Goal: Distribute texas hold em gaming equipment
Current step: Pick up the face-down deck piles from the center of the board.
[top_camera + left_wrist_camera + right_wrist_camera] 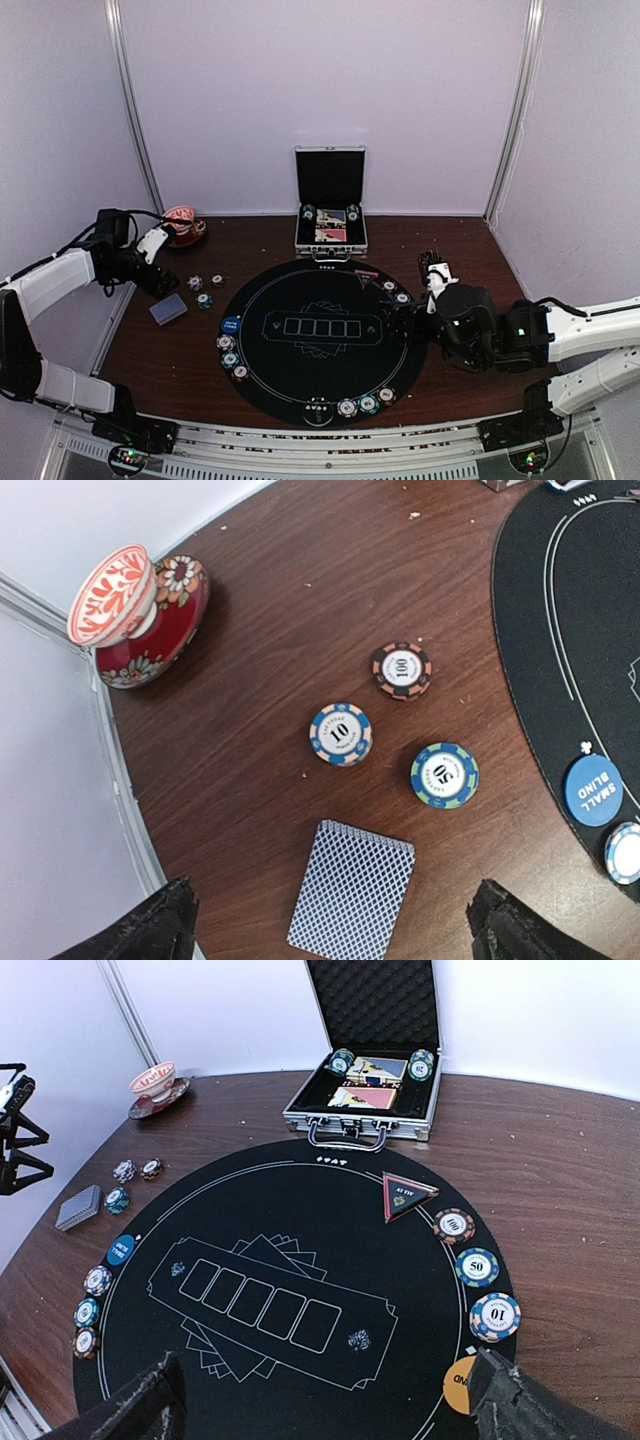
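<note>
A deck of playing cards (352, 887) with blue-grey backs lies on the wooden table, and three loose poker chips (341, 733) lie just beyond it. My left gripper (335, 925) hovers open above the deck, fingers (150, 925) wide on both sides and touching nothing. On the round black mat (320, 340), chips marked 100 (454, 1226), 50 (477, 1267) and 10 (495, 1317) line the right rim beside an orange button (460, 1384). A blue button (121, 1250) and three chips (87, 1312) sit at the left rim. My right gripper (330, 1405) is open and empty over the mat's right side.
An open silver case (330, 215) holding chips and card packs stands behind the mat. A red patterned cup on a saucer (183, 228) sits at the back left corner. A black-and-red triangle marker (407, 1197) rests on the mat, and more chips (368, 404) line its near rim.
</note>
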Controlling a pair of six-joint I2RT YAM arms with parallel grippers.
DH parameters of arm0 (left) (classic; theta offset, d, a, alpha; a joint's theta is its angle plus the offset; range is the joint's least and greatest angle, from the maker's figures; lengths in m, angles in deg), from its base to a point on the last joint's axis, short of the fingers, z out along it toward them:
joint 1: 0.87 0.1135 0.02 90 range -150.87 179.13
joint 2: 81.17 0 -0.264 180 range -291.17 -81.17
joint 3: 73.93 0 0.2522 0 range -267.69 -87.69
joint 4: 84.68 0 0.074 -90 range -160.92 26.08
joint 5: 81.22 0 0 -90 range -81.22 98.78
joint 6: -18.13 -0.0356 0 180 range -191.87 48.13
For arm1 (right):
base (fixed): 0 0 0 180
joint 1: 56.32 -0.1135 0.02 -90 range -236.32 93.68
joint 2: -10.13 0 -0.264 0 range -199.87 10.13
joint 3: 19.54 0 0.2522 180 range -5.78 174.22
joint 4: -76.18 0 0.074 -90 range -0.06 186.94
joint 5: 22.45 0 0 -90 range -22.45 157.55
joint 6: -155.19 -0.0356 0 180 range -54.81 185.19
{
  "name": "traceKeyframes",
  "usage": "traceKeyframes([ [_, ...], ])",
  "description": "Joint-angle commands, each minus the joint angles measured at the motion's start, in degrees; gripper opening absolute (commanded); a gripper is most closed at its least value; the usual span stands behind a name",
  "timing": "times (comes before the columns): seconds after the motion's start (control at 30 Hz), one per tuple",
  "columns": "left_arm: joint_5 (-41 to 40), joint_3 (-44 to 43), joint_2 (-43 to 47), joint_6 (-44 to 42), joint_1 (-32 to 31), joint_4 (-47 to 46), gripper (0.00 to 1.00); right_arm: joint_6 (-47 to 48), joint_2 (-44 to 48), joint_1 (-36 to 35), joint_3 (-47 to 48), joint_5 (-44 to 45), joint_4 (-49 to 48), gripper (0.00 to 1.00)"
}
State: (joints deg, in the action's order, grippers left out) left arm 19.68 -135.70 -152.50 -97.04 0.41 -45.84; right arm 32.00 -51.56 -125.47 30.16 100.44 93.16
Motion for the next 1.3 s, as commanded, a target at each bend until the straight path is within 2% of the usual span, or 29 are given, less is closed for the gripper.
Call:
traceKeyframes([
  [0.0, 1.62, 1.43, -0.81, -2.61, 0.66, -4.10, 0.98, 2.03, -1.28, -0.50, -0.54, 2.70, -2.42, 1.00],
  [0.3, 4.76, 4.20, -1.64, -6.46, 3.37, -4.50, 0.98, 2.68, -5.22, -0.90, 0.39, 3.14, -2.90, 1.00],
  [0.7, 12.34, 3.52, -6.40, -11.56, 12.10, -3.51, 0.98, 2.90, -5.55, -1.92, 0.76, 3.13, -2.87, 1.00],
  [1.03, 10.39, 4.39, -10.07, -13.67, 12.93, -5.77, 0.98, 3.20, -4.29, -2.37, 0.24, 3.35, -3.22, 1.00],
  [1.27, 12.92, 3.89, -12.05, -15.62, 13.32, -4.10, 0.98, 3.38, -4.84, -2.57, 0.41, 3.49, -3.31, 1.00],
])
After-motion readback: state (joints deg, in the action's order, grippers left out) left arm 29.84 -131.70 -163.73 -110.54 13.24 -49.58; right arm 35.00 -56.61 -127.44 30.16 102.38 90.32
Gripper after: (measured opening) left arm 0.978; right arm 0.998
